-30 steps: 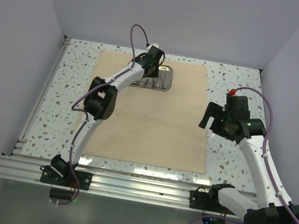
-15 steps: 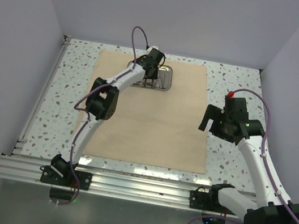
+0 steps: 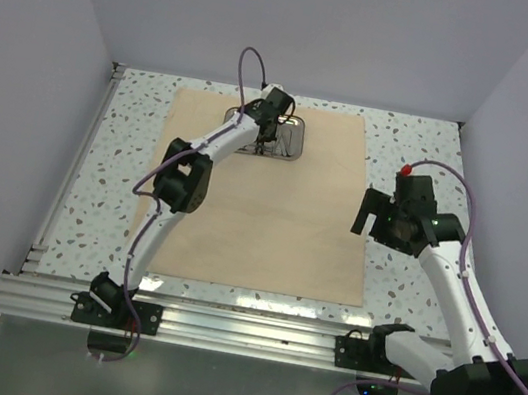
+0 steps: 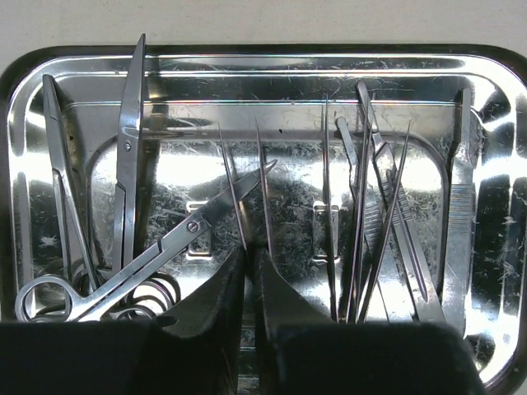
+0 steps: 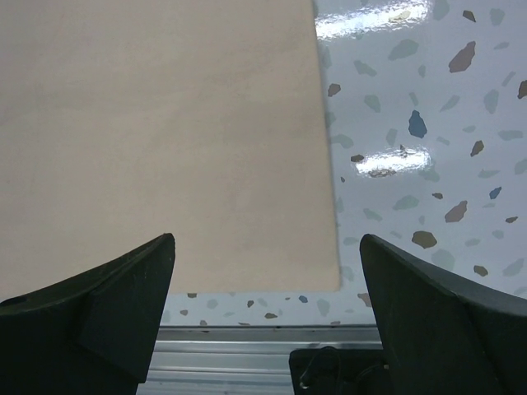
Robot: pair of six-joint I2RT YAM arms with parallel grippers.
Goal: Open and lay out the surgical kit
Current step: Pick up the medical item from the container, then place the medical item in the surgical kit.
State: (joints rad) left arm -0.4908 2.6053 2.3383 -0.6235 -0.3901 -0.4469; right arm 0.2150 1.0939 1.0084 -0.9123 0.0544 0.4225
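The surgical kit's beige cloth [image 3: 261, 217] lies spread flat on the table, with the shiny steel tray [image 3: 295, 132] at its far edge. In the left wrist view the tray [image 4: 494, 271] holds scissors [image 4: 165, 247], thin tweezers [image 4: 247, 181], probes and forceps [image 4: 370, 206]. My left gripper [image 4: 249, 255] is down in the tray, its jaws nearly together around the near end of the tweezers. My right gripper [image 3: 370, 215] hovers wide open over the cloth's right edge [image 5: 165, 123], holding nothing.
Speckled white tabletop [image 3: 420, 143] surrounds the cloth. An aluminium rail [image 3: 242, 331] runs along the near edge, seen also below my right gripper [image 5: 268, 247]. Walls close in the left, right and far sides.
My left gripper has shifted slightly over the tray and its jaws have narrowed onto the tweezers. The right arm has drifted a little downward in the top view, still open.
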